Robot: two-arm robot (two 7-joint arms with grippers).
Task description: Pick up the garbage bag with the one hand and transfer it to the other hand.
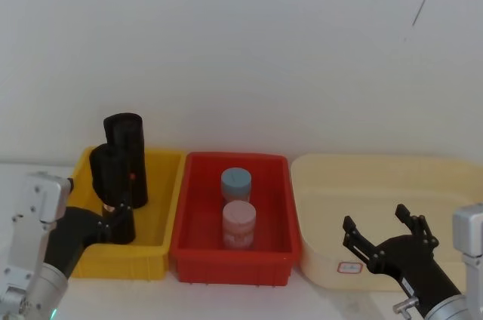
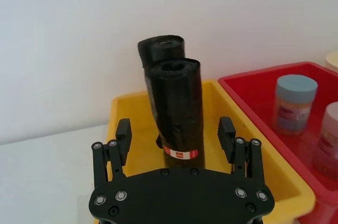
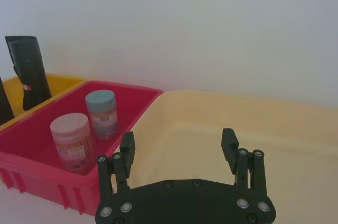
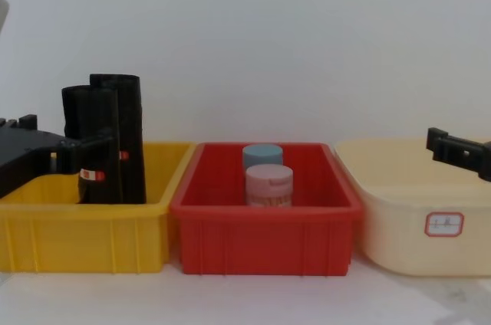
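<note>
The garbage bag (image 1: 112, 176) (image 2: 177, 102) (image 4: 90, 118) is a tall black roll with a red-and-white label band, standing upright in the yellow bin (image 1: 162, 210) (image 4: 92, 233). My left gripper (image 1: 117, 210) (image 2: 175, 138) is open, with one finger on each side of the roll's lower part, near the label. A twin black roll (image 1: 128, 143) (image 2: 163, 49) (image 4: 126, 126) stands just behind it. My right gripper (image 1: 381, 235) (image 3: 178, 147) (image 4: 456, 149) hangs open with nothing in it, above the cream tub (image 1: 324, 184) (image 3: 222, 118).
A red bin (image 1: 226, 263) (image 4: 261, 233) between the yellow bin and the cream tub holds a blue-grey lidded jar (image 1: 235, 182) (image 3: 101, 112) and a pink lidded jar (image 1: 238, 223) (image 3: 71, 139). A white wall rises close behind all three containers.
</note>
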